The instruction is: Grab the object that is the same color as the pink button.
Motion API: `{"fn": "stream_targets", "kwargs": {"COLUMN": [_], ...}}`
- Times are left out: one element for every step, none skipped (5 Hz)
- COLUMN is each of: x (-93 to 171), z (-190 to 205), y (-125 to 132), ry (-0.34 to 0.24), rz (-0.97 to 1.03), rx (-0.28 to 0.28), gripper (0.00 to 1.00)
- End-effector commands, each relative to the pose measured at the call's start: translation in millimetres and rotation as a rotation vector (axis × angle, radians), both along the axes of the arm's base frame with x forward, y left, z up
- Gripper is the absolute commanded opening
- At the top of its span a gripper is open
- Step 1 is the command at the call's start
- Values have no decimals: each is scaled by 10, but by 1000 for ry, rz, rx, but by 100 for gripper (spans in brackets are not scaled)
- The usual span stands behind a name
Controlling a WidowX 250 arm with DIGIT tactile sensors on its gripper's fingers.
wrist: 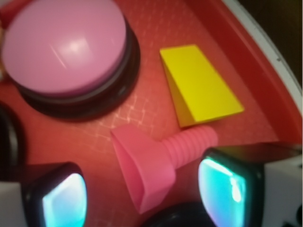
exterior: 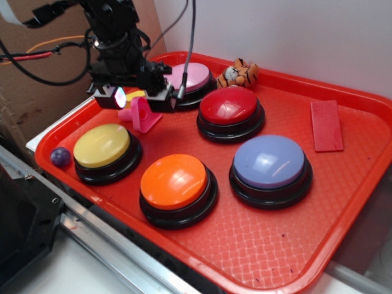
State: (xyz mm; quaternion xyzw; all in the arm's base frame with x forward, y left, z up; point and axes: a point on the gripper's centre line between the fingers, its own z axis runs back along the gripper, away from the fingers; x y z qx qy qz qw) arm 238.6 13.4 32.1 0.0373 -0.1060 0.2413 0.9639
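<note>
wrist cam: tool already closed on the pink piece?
No: the tool is open, its two fingers standing apart on either side of the pink piece, which lies on the tray.

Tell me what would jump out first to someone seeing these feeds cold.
Five big dome buttons fill the red tray: the pink button at the back, red, yellow, orange and lavender ones around it. At the back left, the open gripper hovers over a small pink piece, with a yellow wedge beside it.
</note>
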Motion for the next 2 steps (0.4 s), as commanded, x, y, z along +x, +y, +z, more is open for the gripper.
{"fn": "stream_targets", "kwargs": {"x": [134, 115], "z": [-6, -23], "y": [-26, -24], "ry": [-23, -18], "rz": [7, 38], "rx": [57, 63], "gripper": [46, 0]}}
